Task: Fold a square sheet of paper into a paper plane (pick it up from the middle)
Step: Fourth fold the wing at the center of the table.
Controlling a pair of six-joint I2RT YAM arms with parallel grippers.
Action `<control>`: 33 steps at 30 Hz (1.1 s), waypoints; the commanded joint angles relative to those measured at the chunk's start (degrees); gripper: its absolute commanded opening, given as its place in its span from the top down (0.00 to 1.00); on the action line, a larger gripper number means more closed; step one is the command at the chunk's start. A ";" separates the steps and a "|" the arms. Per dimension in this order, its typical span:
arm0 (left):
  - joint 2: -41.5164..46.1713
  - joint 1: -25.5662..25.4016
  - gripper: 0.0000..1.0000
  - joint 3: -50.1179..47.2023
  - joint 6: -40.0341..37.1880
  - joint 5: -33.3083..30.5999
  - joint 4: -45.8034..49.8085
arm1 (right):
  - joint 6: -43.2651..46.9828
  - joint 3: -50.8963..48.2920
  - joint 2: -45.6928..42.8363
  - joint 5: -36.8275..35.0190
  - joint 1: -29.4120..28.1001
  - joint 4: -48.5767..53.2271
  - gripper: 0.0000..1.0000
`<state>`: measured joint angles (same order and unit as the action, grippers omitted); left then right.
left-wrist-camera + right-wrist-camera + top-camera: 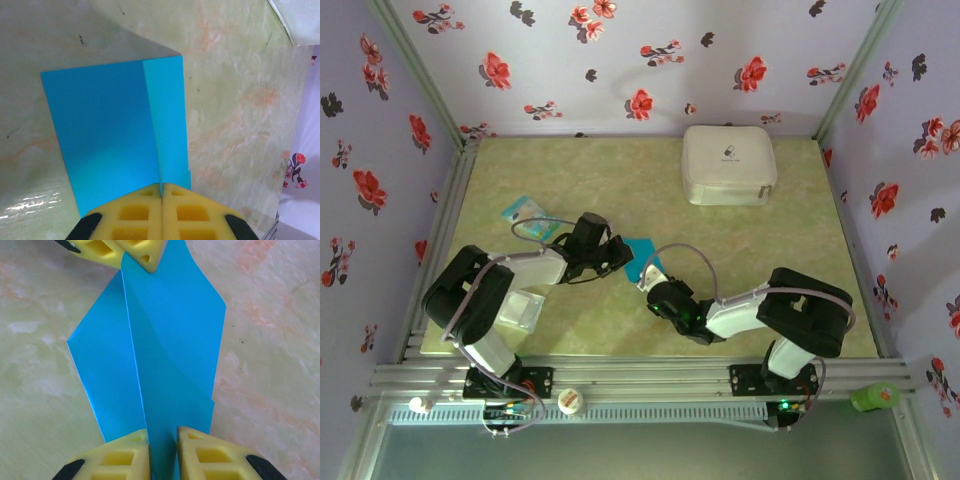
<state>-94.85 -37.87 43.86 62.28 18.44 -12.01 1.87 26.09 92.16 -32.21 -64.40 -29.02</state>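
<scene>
- Top view: we see the teal-blue paper sheet (643, 256) mid-table, between the left gripper (618, 256) and the right gripper (650, 284). The white case (728, 165) sits well apart at the back.
- Left wrist: the left gripper (162, 188) has its fingers pressed together, pinching the sheet's (105, 135) creased edge.
- Right wrist: the right gripper (162, 439) is closing its fingers around the sheet's (170, 340) raised fold. The left gripper's fingers (137, 252) pinch the far end.

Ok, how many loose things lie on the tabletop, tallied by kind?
teal paper sheet: 1
white case: 1
packets: 2, the pale-blue printed packet and the clear plastic packet
Total: 4
</scene>
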 commanded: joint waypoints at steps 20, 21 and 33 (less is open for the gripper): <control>10.47 1.92 0.73 -2.68 -1.53 -6.46 4.66 | -17.25 -1.74 -3.19 18.07 7.45 -3.33 1.00; 10.81 2.00 0.73 -2.75 -1.71 -6.61 4.79 | -18.07 -1.77 -3.29 19.95 8.17 -3.49 1.00; 11.10 2.25 0.72 -3.30 -1.81 -6.58 4.54 | -27.42 -1.74 -2.36 31.41 13.91 -5.67 1.00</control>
<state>-84.66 -36.03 41.32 61.78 12.99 -8.03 -21.17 25.06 89.89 -4.62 -51.62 -32.60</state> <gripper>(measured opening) 0.278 0.047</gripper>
